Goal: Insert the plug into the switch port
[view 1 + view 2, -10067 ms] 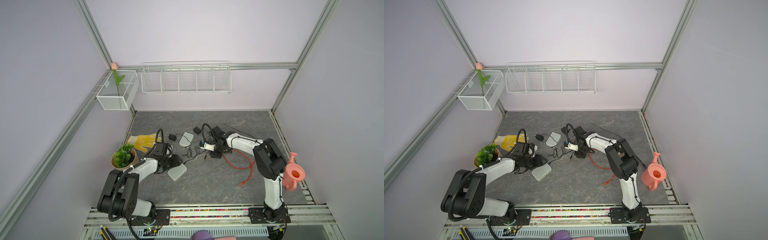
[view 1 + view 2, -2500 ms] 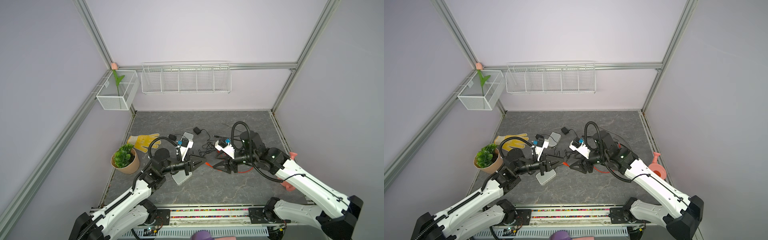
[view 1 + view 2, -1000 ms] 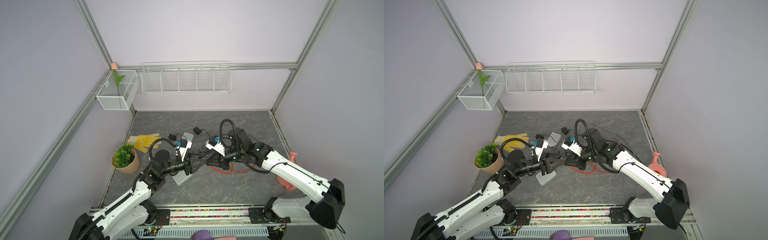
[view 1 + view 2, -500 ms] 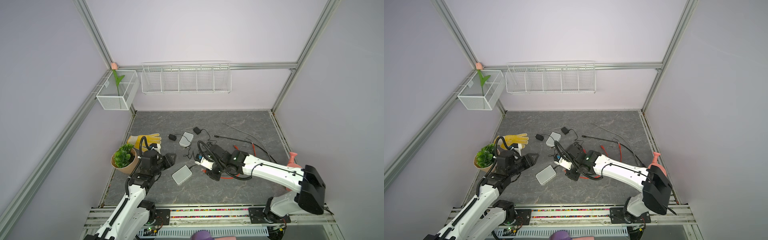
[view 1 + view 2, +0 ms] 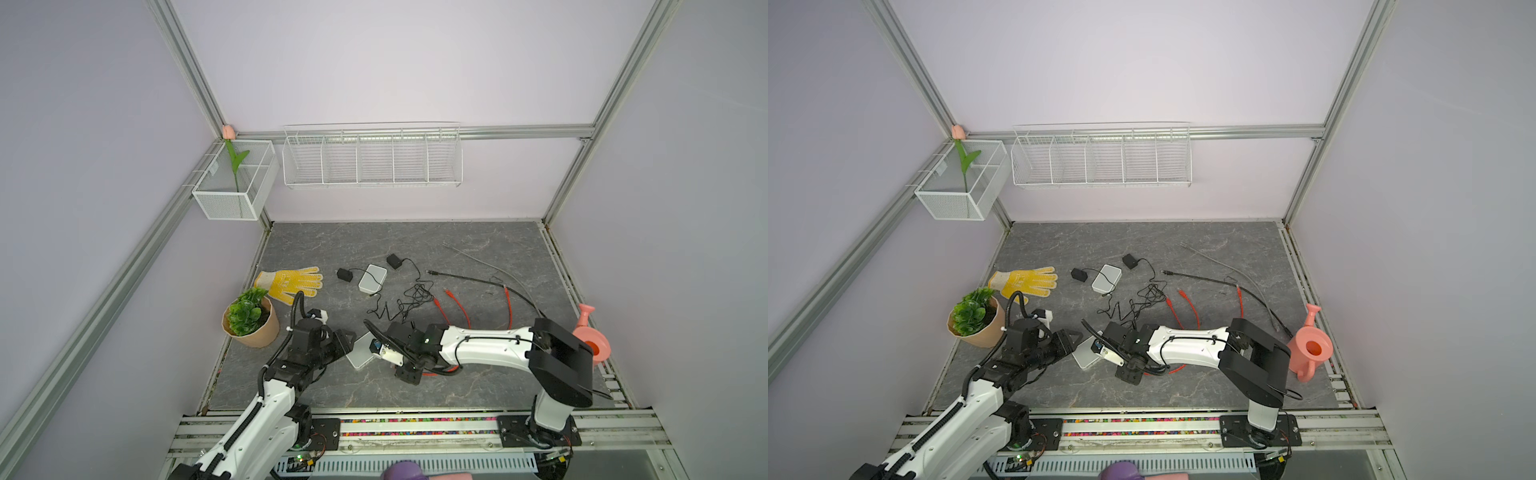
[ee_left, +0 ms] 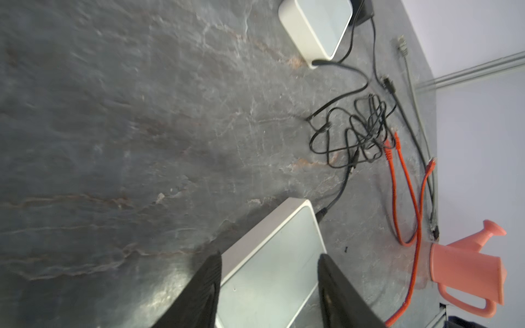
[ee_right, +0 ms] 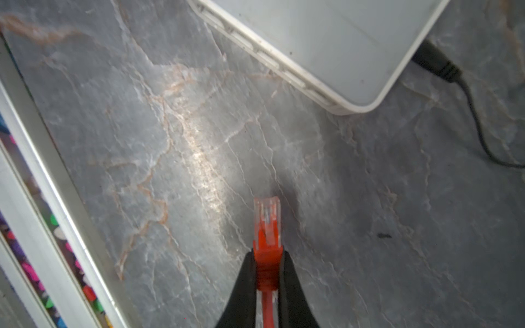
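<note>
In a top view, the switch (image 5: 359,354) lay near the table's (image 5: 457,386) front edge. In the left wrist view, the left gripper (image 6: 269,255) stood part open astride it. In the right wrist view, the right gripper (image 7: 267,252) clamped the orange plug (image 7: 267,224), clear of the switch.

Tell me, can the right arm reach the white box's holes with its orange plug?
Probably yes. The right gripper holds the plug aimed roughly at the ports on the switch, with only bare table between.

The left gripper (image 6: 268,257) is held low, jaws apart; the right gripper (image 7: 267,254) is clamped on a plug (image 7: 267,224).
</note>
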You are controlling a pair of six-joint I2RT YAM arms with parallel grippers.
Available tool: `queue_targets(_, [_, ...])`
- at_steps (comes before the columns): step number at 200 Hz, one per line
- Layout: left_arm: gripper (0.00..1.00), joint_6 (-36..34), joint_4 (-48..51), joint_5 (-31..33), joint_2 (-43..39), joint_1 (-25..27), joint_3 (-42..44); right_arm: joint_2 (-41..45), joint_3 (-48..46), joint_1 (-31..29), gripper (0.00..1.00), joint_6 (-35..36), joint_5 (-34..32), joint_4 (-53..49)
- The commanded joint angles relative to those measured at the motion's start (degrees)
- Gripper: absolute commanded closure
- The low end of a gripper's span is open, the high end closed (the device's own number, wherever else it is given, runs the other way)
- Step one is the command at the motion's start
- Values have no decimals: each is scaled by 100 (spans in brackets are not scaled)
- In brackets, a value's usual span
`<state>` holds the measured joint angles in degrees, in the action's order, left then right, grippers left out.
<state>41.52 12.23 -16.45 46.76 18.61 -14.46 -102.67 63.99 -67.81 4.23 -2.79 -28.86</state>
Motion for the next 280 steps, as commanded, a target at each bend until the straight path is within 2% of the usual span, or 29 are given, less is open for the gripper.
queue_targets(1, [44, 23, -377, 52, 427, 151, 93, -85, 112, -99, 93, -183, -50, 206])
queue_targets(31, [47, -9, -663, -154, 858, 231, 96, -102, 93, -118, 94, -236, -205, 223])
queue_targets(88, [53, 628, -1614, -326, 1152, 992, 522, -6, -53, -119, 93, -216, -292, 267])
queue_targets(110, [53, 507, -1417, -370, 1233, 987, 435, -47, -44, -134, 94, -230, -205, 285])
queue_targets(170, [55, 498, -1843, -603, 1686, 998, 523, -263, 32, -171, 93, -256, -145, 371])
queue_targets(280, [57, 536, -1737, -439, 1263, 992, 816, -376, 312, -382, 94, -291, -92, 353])
